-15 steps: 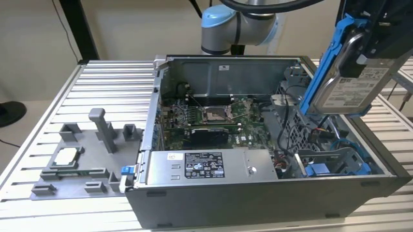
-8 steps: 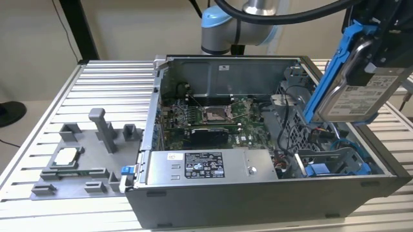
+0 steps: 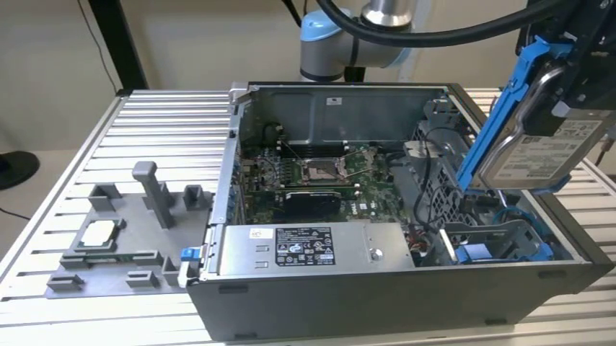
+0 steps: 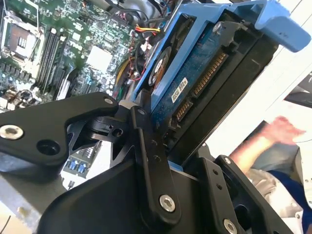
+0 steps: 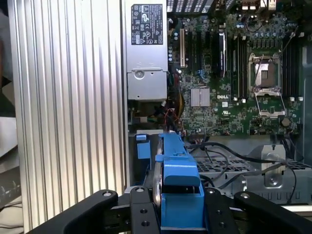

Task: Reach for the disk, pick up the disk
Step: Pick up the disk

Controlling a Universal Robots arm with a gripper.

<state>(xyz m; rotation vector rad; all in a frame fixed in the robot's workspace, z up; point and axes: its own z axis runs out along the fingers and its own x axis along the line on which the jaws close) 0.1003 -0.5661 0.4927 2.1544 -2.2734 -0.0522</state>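
Exterior view: the gripper (image 3: pixel 578 79) is cropped by the upper and right edges and covers the upper part of the disk (image 3: pixel 539 155). Second wrist view: a person's hand (image 4: pixel 273 139) is blurred; the disk's far corner is cut off.

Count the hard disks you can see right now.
1. The disk hangs in the gripper above the open case, at the exterior view's right. Others may sit hidden inside the case.
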